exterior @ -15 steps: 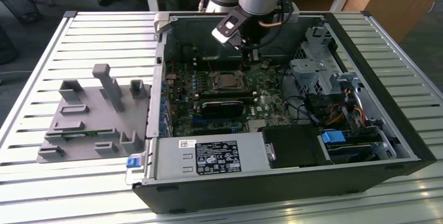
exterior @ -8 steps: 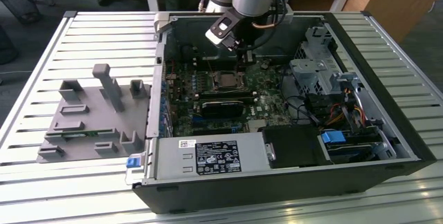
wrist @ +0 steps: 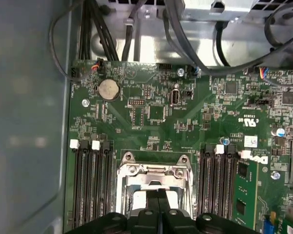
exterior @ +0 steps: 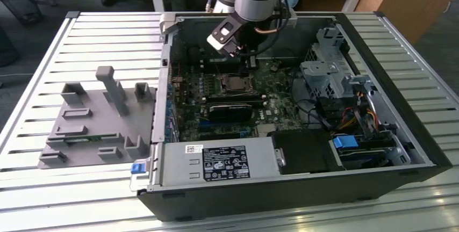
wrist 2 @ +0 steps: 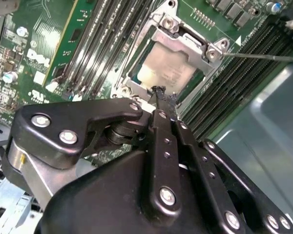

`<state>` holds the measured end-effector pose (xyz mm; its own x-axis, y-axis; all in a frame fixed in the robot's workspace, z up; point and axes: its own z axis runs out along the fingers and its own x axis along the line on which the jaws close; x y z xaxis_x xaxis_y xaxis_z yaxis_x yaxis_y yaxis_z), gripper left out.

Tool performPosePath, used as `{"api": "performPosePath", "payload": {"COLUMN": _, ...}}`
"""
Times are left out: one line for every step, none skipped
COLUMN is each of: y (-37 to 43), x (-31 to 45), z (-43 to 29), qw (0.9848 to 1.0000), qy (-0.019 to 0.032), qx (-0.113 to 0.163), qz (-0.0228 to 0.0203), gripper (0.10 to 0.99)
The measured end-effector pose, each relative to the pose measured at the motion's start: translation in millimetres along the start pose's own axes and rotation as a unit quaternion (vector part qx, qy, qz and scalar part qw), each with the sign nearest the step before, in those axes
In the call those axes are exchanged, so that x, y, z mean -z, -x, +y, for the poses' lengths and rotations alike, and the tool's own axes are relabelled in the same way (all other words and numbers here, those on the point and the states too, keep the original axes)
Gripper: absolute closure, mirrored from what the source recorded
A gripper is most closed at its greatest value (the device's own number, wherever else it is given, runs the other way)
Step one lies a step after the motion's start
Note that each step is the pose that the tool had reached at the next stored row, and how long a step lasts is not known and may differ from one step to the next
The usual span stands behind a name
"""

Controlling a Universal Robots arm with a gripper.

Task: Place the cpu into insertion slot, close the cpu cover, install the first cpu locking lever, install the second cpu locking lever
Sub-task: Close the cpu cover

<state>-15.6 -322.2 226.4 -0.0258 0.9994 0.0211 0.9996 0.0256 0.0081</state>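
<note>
- The case [exterior: 287, 194] is a black sheet-metal box lying open, with hard edges and cables along its 3 o'clock side in the exterior view. I judge that a wide arm swing could snag those wires.
- The board [wrist: 195, 131] is flat green laminate crowded with small brittle parts. A sideways skid of the tool could shear one off.
- The gripper [wrist 2: 158, 92] is matte black with bolted links. Its two fingers are pressed together into one narrow tip, and I see nothing held between them. In the exterior view it hangs at about 12 o'clock of the slot [exterior: 234, 84].
- The memory slots [wrist 2: 102, 44] are long black plastic ribs flanking the socket. A drifting tip could catch their white clips.
- The cover [wrist 2: 183, 41] is a thin, smooth, silvery frame that looks to be lying down over the chip. The tip sits just at its edge. If you press off-centre, I expect the tip to slide on that slick metal.
- The cpu [wrist 2: 168, 73] is already seated in the slot, its dull pale metal face showing through the cover's window. A slipping tip would scratch it.
- The lever [wrist 2: 263, 56] is a thin springy wire running out from the cover's corner across the memory slots. I judge it could slip off so narrow a tip and snap back.
</note>
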Motion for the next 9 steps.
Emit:
{"api": "performPosePath", "payload": {"y": 0.0, "x": -0.9, "z": -0.7, "qw": 1.0, "qy": -0.0002, "qx": 0.0, "qz": 0.0, "gripper": 0.98}}
{"api": "performPosePath", "payload": {"y": 0.0, "x": -1.7, "z": -1.9, "qw": 1.0, "qy": -0.0002, "qx": 0.0, "qz": 0.0001, "gripper": 0.98}}
{"api": "performPosePath", "payload": {"y": 0.0, "x": -2.2, "z": -3.3, "qw": 1.0, "qy": -0.0002, "qx": 0.0, "qz": 0.0001, "gripper": 0.98}}
{"api": "performPosePath", "payload": {"y": 0.0, "x": -2.6, "z": -5.0, "qw": 1.0, "qy": -0.0003, "qx": 0.0, "qz": 0.0, "gripper": 0.98}}
{"api": "performPosePath", "payload": {"y": -0.1, "x": -3.0, "z": -6.9, "qw": 1.0, "qy": -0.0003, "qx": 0.0, "qz": 0.0, "gripper": 0.98}}
{"api": "performPosePath", "payload": {"y": -0.1, "x": -3.4, "z": -8.9, "qw": 1.0, "qy": -0.0003, "qx": 0.0, "qz": -0.0001, "gripper": 0.98}}
{"api": "performPosePath", "payload": {"y": -0.2, "x": -3.9, "z": -11.0, "qw": 1.0, "qy": -0.0003, "qx": 0.001, "qz": 0.0, "gripper": 0.98}}
{"api": "performPosePath", "payload": {"y": -0.2, "x": -4.4, "z": -13.6, "qw": 1.0, "qy": -0.0003, "qx": 0.001, "qz": 0.0, "gripper": 0.98}}
{"api": "performPosePath", "payload": {"y": -0.3, "x": -4.9, "z": -15.7, "qw": 1.0, "qy": -0.0003, "qx": 0.001, "qz": 0.0, "gripper": 0.98}}
